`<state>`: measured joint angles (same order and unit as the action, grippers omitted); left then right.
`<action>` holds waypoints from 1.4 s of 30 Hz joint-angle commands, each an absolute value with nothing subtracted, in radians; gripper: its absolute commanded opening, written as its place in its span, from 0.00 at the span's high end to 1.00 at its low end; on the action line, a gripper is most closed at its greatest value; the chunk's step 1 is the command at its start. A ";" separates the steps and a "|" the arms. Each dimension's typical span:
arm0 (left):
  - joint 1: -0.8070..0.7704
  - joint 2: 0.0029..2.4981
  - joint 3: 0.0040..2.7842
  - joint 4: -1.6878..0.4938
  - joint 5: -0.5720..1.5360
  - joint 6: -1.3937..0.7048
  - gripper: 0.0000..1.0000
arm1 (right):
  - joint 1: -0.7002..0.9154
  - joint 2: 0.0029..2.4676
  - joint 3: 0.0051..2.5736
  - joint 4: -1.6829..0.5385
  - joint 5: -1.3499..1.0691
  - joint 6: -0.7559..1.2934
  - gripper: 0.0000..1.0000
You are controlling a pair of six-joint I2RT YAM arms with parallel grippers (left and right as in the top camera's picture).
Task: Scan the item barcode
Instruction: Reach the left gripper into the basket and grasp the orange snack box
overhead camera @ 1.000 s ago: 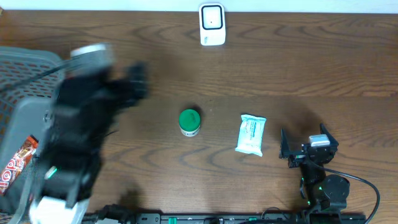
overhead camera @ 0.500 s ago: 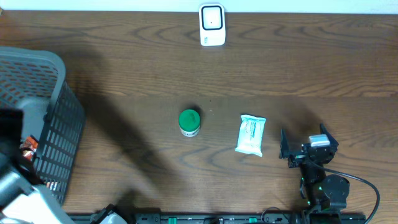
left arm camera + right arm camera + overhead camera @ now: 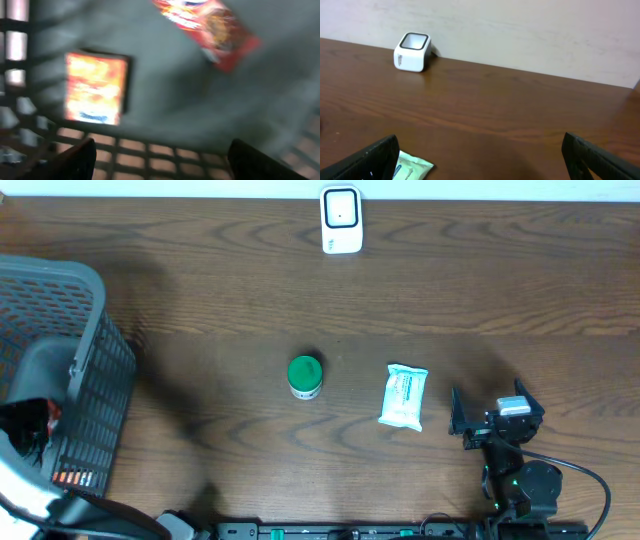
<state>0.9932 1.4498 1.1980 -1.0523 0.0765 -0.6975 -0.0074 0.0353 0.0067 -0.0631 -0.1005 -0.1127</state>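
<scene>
Red packet (image 3: pixel 207 31) in basket (image 3: pixel 165 95), beyond left tool (image 3: pixel 162 159) (jaws apart)

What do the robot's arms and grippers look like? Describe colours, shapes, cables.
The right arm is black, with a silver-grey block at the wrist, a green light and a black cable looping by its base. The right gripper has two dark fingers. The left arm is black and white; the left gripper has dark fingers.

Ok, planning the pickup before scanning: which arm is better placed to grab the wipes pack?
Right. The right gripper sits open just beside the wipes pack, while the left gripper points into the basket, far off on the opposite side.
</scene>
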 commanded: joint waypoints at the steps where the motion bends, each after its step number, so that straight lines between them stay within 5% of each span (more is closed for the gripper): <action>1: 0.995 1.478 1.212 -1.085 -0.144 -0.647 0.15 | 0.009 0.033 0.006 -0.067 -0.103 -0.102 0.01; 12: 0.995 1.490 1.174 -1.085 -0.215 -0.624 0.11 | 0.041 0.033 0.006 -0.067 -0.103 -0.102 0.01; 42: 0.995 1.524 0.786 -0.619 -0.106 -0.626 0.02 | 0.041 0.033 0.006 -0.067 -0.103 -0.102 0.01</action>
